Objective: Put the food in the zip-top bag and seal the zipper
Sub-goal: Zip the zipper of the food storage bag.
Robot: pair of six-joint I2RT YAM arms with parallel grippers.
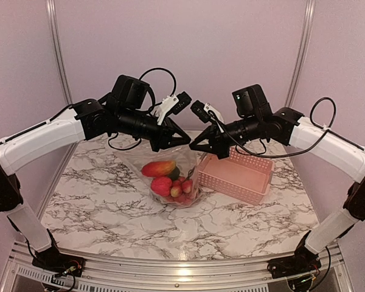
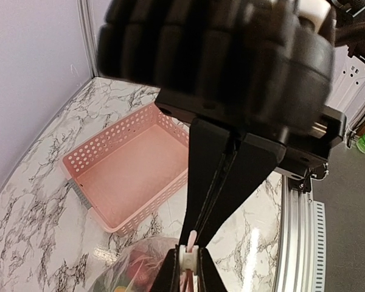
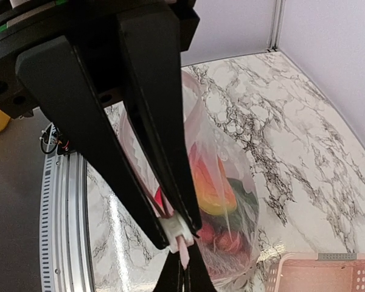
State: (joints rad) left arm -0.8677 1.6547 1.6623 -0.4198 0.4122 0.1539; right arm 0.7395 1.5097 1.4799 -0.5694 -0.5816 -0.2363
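The clear zip-top bag [image 1: 184, 163] hangs over the marble table with the food inside: an orange-red mango shape [image 1: 159, 168], red-pink berries [image 1: 170, 187] and a dark green piece [image 3: 243, 201]. Both grippers meet tip to tip at the bag's top right corner. My left gripper [image 1: 184, 141] is shut on the white slider [image 2: 189, 260] of the zipper. My right gripper [image 1: 196, 146] is shut on the pink tab [image 3: 184, 255] at the end of the bag's mouth edge. The rest of the mouth edge runs hidden behind the left fingers [image 3: 143, 152].
A pink slotted basket [image 1: 231, 185] stands empty just right of the bag, under the right arm. Lilac walls close the back and sides. A metal rail [image 2: 295, 237] runs along the table's near edge.
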